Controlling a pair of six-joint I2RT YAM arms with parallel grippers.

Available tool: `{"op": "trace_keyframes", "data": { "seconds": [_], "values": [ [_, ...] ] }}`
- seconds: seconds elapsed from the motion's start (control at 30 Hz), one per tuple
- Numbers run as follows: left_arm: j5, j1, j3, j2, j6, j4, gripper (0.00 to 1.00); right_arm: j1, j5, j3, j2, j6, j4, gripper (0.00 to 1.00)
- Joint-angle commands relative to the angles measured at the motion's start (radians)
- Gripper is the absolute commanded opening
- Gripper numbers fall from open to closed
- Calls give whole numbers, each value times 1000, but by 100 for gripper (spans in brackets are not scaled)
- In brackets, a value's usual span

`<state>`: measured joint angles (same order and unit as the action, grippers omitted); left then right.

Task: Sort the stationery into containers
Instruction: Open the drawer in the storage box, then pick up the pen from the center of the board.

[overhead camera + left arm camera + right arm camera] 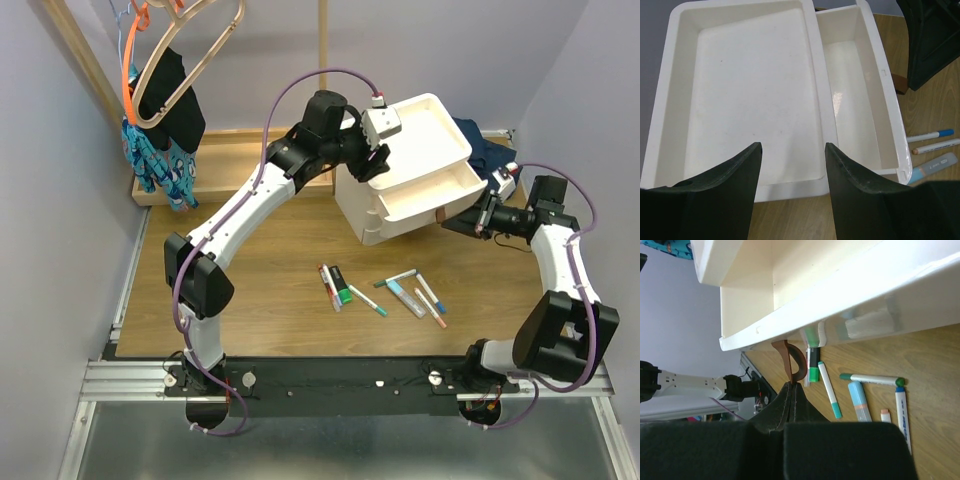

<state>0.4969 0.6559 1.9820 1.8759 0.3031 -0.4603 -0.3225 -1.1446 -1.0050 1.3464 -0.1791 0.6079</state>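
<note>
The white three-drawer unit (385, 215) stands at the back right with its shallow tray top (425, 130) bare. Its top drawer (430, 195) is pulled out and looks empty. My right gripper (468, 222) is shut on that drawer's brown pull tab (792, 362). My left gripper (372, 163) is open and empty over the near-left edge of the tray top (750, 100). On the table lie the black-and-green marker (340, 285), slim white markers (367, 300), a pale blue tube (405, 297), and blue-capped (430, 293) and orange-capped (431, 309) markers. The round tub and pink-capped bottle are out of view.
Wooden hangers with dark and patterned clothes (160, 120) hang at the back left over a flat wooden rack base (215, 165). A dark blue cloth (490, 145) lies behind the unit. Walls close in on both sides.
</note>
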Motion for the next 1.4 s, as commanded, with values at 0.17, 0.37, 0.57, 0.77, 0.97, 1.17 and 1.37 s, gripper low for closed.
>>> {"op": "trace_keyframes", "data": {
  "seconds": [0.17,0.37,0.57,0.77,0.97,1.17,1.37],
  "values": [
    [-27,28,-5,-32,19,-20,63,-81,-63,-9,-30,245,343,1],
    [-49,42,3,-44,25,-20,66,-81,-34,-69,-53,279,360,43],
    [-119,42,-38,-135,-8,-23,68,-81,61,-178,-169,321,449,52],
    [-251,44,-213,-317,-55,-11,99,-81,136,-225,-274,313,532,100],
    [-279,42,-391,-484,-16,-14,99,-81,230,-329,-355,273,566,100],
    [-371,39,-517,-589,102,-112,99,-73,343,-405,-406,364,551,100],
    [-325,-9,-607,-638,99,-229,99,-67,379,-522,-401,849,779,100]
  ]
}}
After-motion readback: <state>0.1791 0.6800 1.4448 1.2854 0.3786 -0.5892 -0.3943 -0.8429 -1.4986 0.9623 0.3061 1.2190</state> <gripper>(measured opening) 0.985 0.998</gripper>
